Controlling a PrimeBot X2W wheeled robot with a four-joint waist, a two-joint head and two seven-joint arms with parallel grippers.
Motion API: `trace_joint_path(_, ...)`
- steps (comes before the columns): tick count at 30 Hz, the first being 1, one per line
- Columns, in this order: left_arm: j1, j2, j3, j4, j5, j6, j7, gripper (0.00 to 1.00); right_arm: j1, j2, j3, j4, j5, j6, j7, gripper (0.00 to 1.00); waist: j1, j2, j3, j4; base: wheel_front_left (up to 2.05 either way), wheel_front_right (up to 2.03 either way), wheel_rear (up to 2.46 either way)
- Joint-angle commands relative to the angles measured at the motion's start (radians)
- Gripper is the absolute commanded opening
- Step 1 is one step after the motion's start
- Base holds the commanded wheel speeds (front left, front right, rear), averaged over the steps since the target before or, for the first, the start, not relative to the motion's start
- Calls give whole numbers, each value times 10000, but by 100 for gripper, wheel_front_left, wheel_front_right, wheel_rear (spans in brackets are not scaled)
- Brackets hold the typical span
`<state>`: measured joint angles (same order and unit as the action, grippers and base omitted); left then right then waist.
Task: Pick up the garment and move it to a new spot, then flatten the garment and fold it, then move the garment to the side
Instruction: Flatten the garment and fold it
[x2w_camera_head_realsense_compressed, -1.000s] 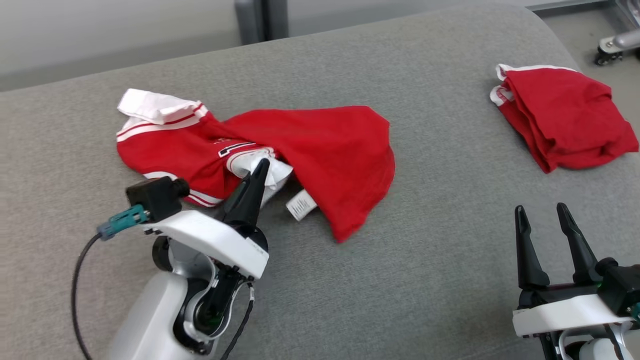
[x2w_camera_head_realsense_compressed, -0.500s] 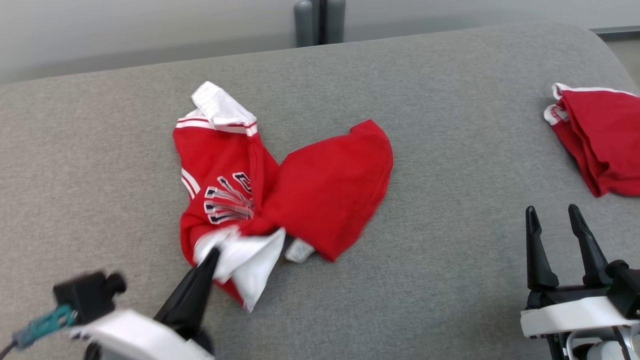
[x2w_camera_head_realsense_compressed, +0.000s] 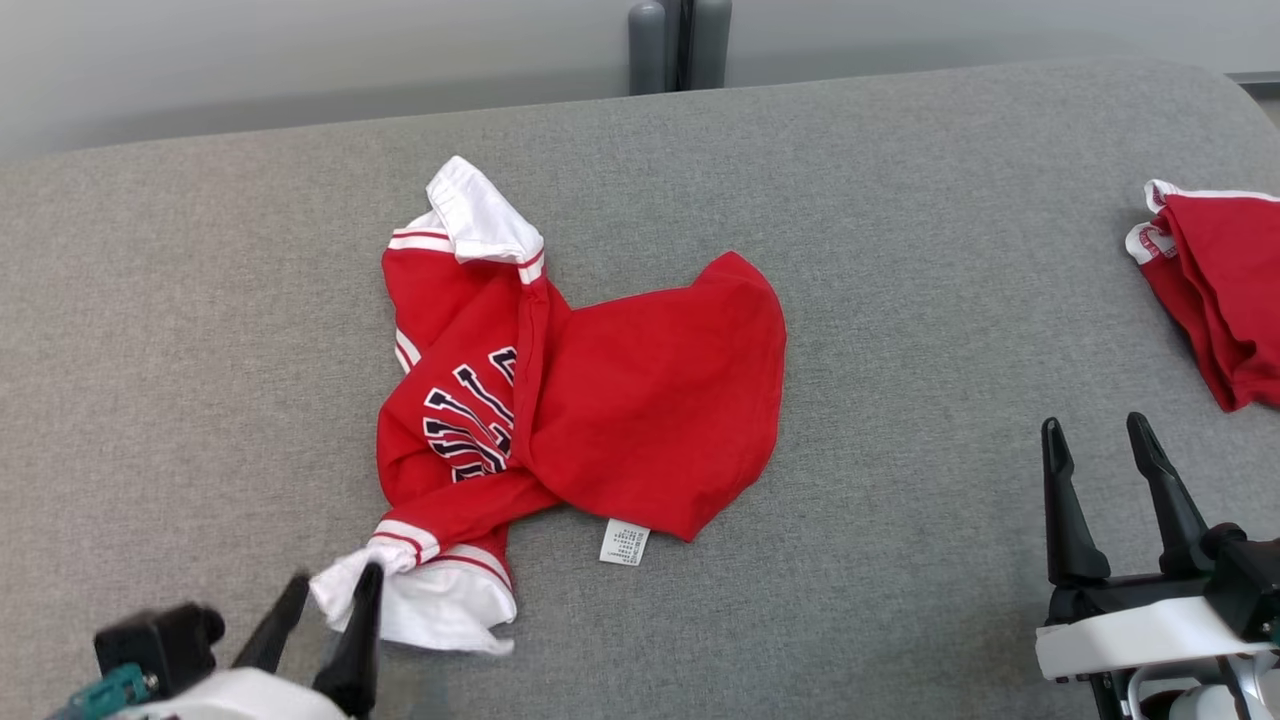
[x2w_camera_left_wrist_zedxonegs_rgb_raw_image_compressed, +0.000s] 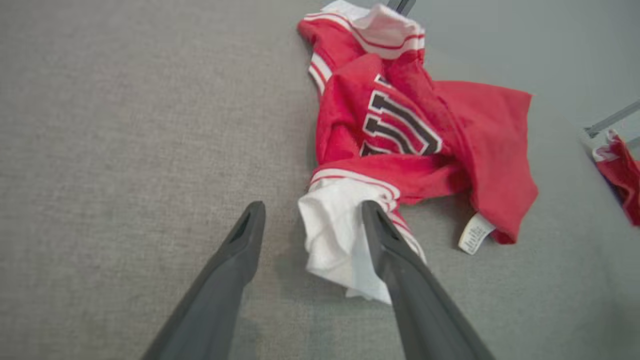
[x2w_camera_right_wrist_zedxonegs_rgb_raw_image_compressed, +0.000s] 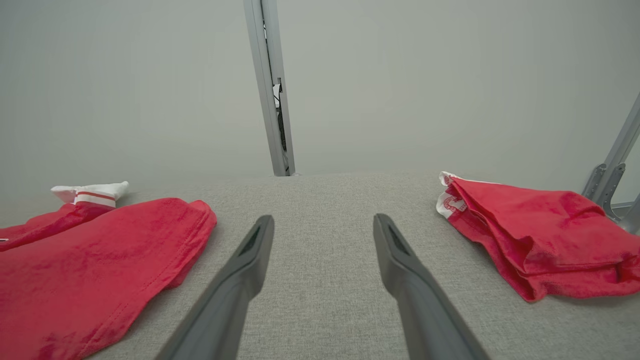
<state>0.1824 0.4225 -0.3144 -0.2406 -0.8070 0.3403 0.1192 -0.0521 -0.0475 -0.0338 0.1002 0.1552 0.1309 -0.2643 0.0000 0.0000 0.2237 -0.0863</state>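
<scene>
The garment (x2w_camera_head_realsense_compressed: 620, 400) is a red shirt with white sleeves and dark letters, lying crumpled mid-surface; it also shows in the left wrist view (x2w_camera_left_wrist_zedxonegs_rgb_raw_image_compressed: 410, 135) and the right wrist view (x2w_camera_right_wrist_zedxonegs_rgb_raw_image_compressed: 85, 260). My left gripper (x2w_camera_head_realsense_compressed: 325, 600) stands open at the lower left, its fingers apart around the white sleeve end (x2w_camera_left_wrist_zedxonegs_rgb_raw_image_compressed: 335, 235), with the right finger touching the cloth. My right gripper (x2w_camera_head_realsense_compressed: 1095, 455) is open at the lower right, nothing between its fingers (x2w_camera_right_wrist_zedxonegs_rgb_raw_image_compressed: 322, 240).
A second red garment (x2w_camera_head_realsense_compressed: 1215, 290) lies folded at the far right edge of the grey padded surface (x2w_camera_head_realsense_compressed: 900, 250), also in the right wrist view (x2w_camera_right_wrist_zedxonegs_rgb_raw_image_compressed: 535, 240). A grey post (x2w_camera_head_realsense_compressed: 680, 45) stands behind the surface's far edge.
My left gripper, shut on the white sleeve before, dragged the garment toward the near edge and has now opened. The head camera has shifted. The right gripper shifted slightly.
</scene>
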Motion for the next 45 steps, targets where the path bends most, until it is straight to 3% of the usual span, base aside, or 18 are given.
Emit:
trace_joint_path(1,-393,20,-6,-692,186,86,-59,100,30,-62,-76,-62,-95,-3,0,100,0,0,-11,-22,0,0,0)
trace_joint_path(5,-1001,80,-649,-1909,607,34,454,100,22,-58,17,-9,-64,-3,0,100,0,0,8,-191,0,0,0)
trace_joint_path(7,-1454,-305,-1055,-2066,492,-46,717,100,-61,-64,63,23,16,-3,0,100,0,0,15,-301,0,0,0)
trace_joint_path(12,-2188,-962,-1597,-417,342,-87,1046,100,-186,-62,339,88,169,-3,0,100,0,0,56,-789,0,0,0)
trace_joint_path(16,-2268,-1282,-1524,924,274,-83,733,100,-154,-58,309,138,228,-3,-1,100,0,0,25,-1257,0,0,0)
trace_joint_path(29,-2365,-1769,-1235,2183,-332,-656,69,100,-17,-55,304,205,271,-1,0,100,0,0,-137,-1919,0,0,0)
trace_joint_path(30,-2357,-1844,-1239,2250,-421,-720,45,93,-16,-58,303,192,280,-3,-1,100,0,0,-144,-1945,0,0,0)
trace_joint_path(33,-2383,-1955,-1273,2457,-591,-936,11,47,-5,-56,317,179,282,-3,-1,100,0,0,-139,-2020,0,0,0)
trace_joint_path(39,-2749,-2343,-1381,3092,-889,-1401,-49,0,-59,-56,354,201,278,-3,0,100,0,0,-80,-2183,0,0,0)
trace_joint_path(45,-3284,-2633,-1474,3455,-945,-1875,-285,0,-133,-58,353,179,291,-3,-1,100,0,0,-26,-2485,0,0,0)
